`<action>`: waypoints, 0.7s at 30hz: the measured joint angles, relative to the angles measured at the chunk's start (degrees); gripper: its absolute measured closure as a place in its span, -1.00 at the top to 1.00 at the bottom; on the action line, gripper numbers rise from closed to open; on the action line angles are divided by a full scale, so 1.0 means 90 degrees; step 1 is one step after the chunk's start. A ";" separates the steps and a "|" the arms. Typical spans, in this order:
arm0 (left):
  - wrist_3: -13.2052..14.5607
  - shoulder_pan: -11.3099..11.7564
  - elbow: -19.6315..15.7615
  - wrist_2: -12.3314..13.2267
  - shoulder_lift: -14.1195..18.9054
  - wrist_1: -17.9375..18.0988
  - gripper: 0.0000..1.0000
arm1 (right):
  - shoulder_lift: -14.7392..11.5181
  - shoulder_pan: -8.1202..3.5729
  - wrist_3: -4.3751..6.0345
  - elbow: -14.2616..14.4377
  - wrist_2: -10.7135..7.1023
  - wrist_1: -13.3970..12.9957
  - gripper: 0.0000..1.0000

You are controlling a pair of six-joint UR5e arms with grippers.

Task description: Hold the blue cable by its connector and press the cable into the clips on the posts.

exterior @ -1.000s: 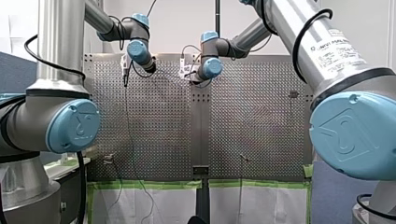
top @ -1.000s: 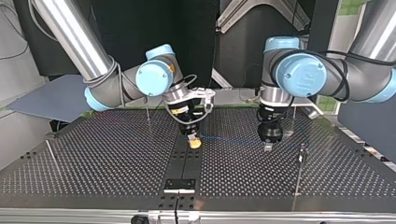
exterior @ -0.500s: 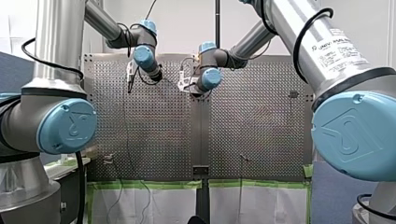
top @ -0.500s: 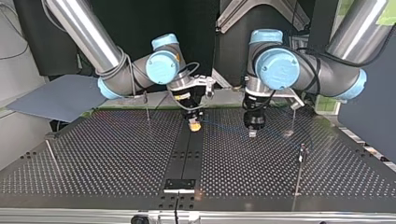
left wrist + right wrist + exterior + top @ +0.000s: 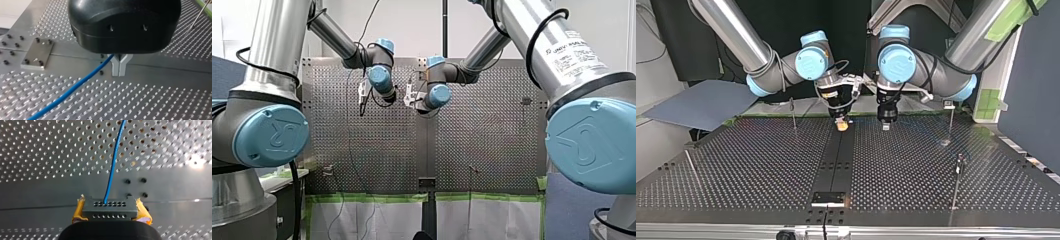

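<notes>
Blue cable (image 5: 111, 167) leaves its grey connector (image 5: 110, 207), which my right end effector (image 5: 111, 211) grips between yellow pads (image 5: 79, 208). It runs over the bench (image 5: 50, 187) into my left end effector (image 5: 119, 67), clenched around it.

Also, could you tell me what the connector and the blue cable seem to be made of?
Connector: probably moulded grey plastic, matte, with two rows of small round holes. Blue cable: seemingly a smooth plastic or rubber sheath; it curves gently.
</notes>
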 joint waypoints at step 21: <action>0.0076 -0.0118 -0.0960 -0.0181 -0.0417 0.1139 -1.00 | 0.0003 -0.0115 -0.0187 0.1117 0.0743 -0.1117 -1.00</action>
